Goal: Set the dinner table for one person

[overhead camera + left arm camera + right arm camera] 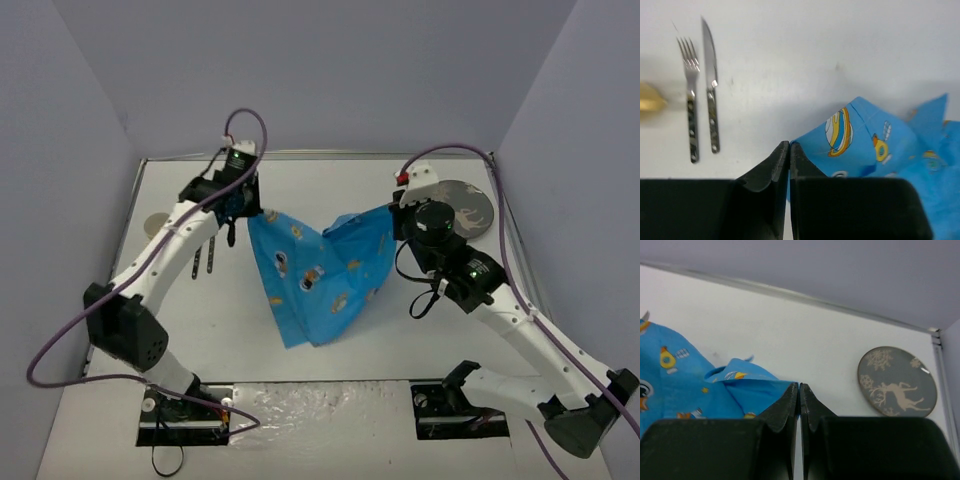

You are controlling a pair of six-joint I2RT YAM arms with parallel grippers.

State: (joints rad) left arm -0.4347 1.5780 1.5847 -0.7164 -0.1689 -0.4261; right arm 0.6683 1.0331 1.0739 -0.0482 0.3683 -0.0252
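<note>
A blue space-print placemat point(318, 270) hangs slack between my two grippers above the white dinner table point(330, 185); its lower corner rests on the table. My left gripper point(247, 205) is shut on its left corner point(840, 135). My right gripper point(396, 215) is shut on its right corner point(740, 390). A fork point(690, 90) and a knife point(711, 85) lie side by side on the table to the left of the cloth, also in the top view point(204, 255). A grey round plate with a reindeer print point(468, 205) lies at the back right, right of my right gripper, and shows in the right wrist view point(896, 381).
A small tan round object point(156, 224) lies at the table's left edge, also in the left wrist view point(650, 97). The table's metal rim point(320, 155) runs along the back under grey walls. The arm bases sit at the near edge.
</note>
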